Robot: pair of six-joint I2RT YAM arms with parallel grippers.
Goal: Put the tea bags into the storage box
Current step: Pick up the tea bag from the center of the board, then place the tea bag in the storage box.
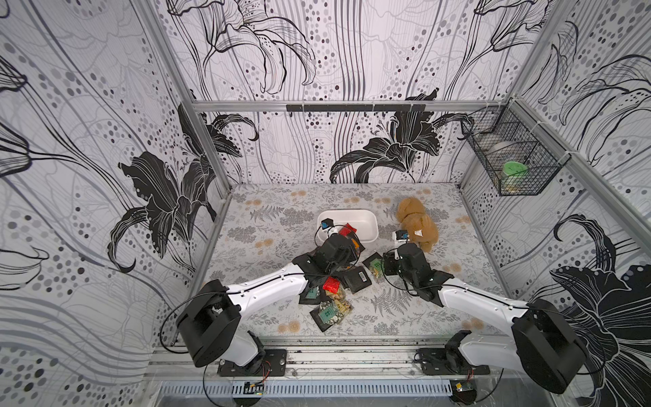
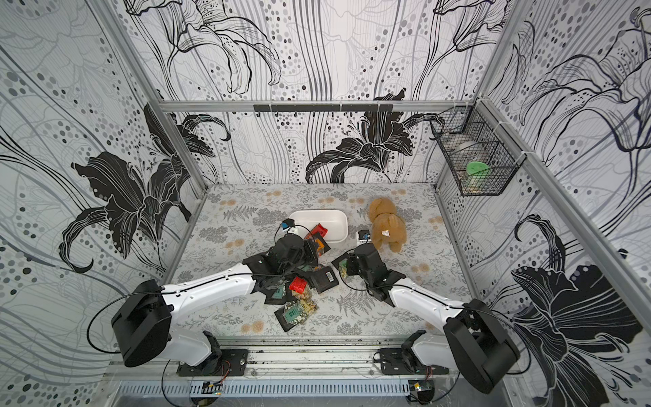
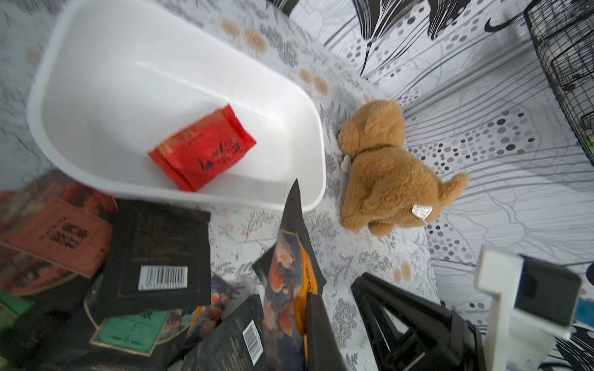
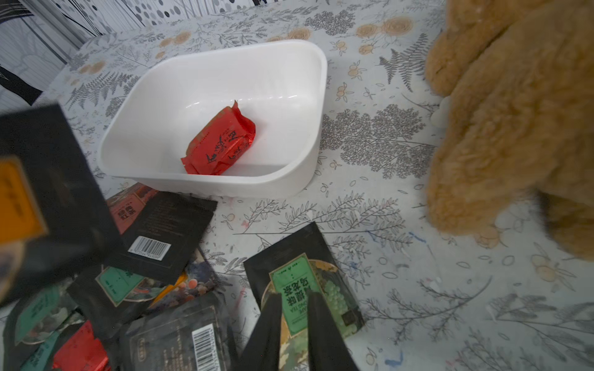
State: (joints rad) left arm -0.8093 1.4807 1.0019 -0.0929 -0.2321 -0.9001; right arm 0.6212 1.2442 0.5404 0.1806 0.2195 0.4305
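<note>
We judge the step in hand to be the carry to the storage box (image 1: 366, 215). Our left gripper (image 3: 302, 318) is clamped tight on an orange-labelled tea bag (image 3: 289, 266), held up on edge just short of the box's near rim. One red tea bag (image 3: 202, 151) already lies inside the box. The other tea bags (image 1: 331, 289) lie heaped on the near side of the box.

Our right gripper (image 4: 293, 298) hangs over a green-labelled tea bag (image 4: 299, 276) lying flat near the box's front wall. Its jaws stand a narrow gap apart and grip nothing that we can see.

Next, we think, the left must clear the rim and let go over the box's bare floor.

The held bag hides one left finger. The left arm covers part of the heap in both top views, so we cannot count it. The right tips do not touch their bag.
</note>
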